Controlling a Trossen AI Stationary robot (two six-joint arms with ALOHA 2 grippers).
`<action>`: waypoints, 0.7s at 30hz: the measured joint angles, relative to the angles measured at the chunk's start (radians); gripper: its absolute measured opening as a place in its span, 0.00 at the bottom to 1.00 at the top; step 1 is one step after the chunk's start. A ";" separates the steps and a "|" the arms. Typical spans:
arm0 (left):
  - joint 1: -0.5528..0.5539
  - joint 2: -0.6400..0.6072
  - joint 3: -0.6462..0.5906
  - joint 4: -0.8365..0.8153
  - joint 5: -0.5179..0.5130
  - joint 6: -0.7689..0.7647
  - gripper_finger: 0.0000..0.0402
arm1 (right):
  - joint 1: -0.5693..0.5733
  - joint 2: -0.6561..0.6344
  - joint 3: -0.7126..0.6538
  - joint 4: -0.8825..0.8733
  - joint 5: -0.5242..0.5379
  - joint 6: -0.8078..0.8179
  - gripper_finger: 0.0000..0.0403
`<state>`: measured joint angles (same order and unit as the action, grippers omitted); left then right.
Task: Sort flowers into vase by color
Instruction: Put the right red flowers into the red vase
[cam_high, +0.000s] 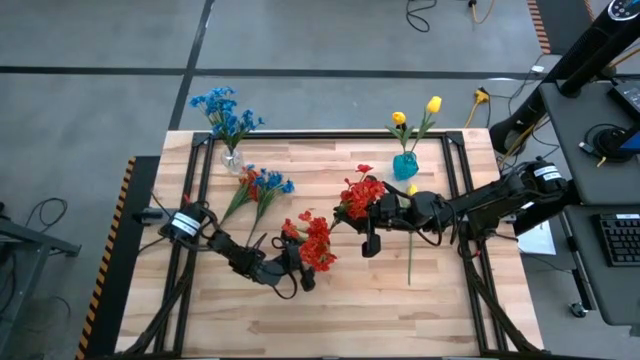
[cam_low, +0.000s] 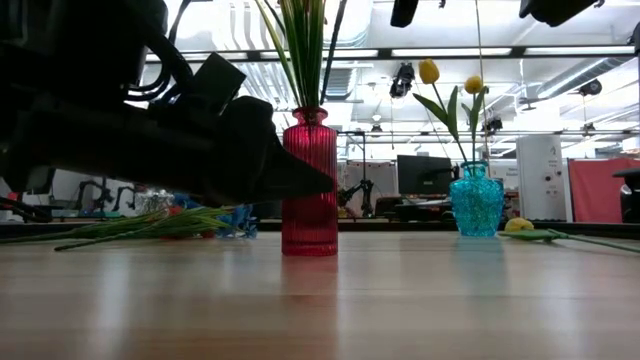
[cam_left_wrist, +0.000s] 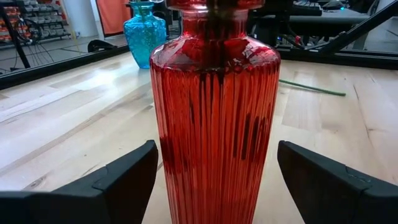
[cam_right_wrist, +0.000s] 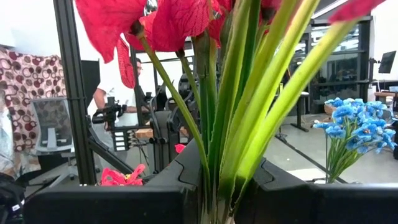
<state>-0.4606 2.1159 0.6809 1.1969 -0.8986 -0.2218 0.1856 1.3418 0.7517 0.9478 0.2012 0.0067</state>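
left claw (cam_left_wrist: 214, 180) wide open either side of the red vase (cam_left_wrist: 214, 124), mid tabletop (cam_high: 300, 320), not touching. right claw (cam_high: 372, 238) clamped on red flower stems (cam_right_wrist: 242, 124), hanging just right of the vase. step looks like loading reds; next likely steady vase, drop stems in. blue vase (cam_high: 405, 165) and loose blue flowers (cam_high: 262, 185) near, front tabletop open.

The red vase (cam_left_wrist: 214, 118) is cut off at neck and base in the left wrist view, and from above it is hidden under its red flowers (cam_high: 316, 243). In the low view, the blue sprigs (cam_low: 235, 220) show below the left arm. The stem bases between the right gripper's fingers (cam_right_wrist: 217, 186) are hidden.
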 joint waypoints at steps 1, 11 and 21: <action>0.000 0.000 0.002 0.000 0.000 0.000 0.77 | 0.000 0.000 0.000 0.000 0.000 0.000 0.11; 0.008 0.000 0.026 -0.008 -0.003 0.026 0.77 | 0.000 0.001 0.000 -0.001 0.000 -0.017 0.11; 0.007 0.000 0.025 -0.008 -0.008 0.023 0.77 | 0.000 0.001 0.000 -0.006 0.000 -0.024 0.11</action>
<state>-0.4534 2.1159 0.7063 1.1885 -0.9066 -0.1988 0.1856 1.3430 0.7517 0.9413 0.2016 -0.0177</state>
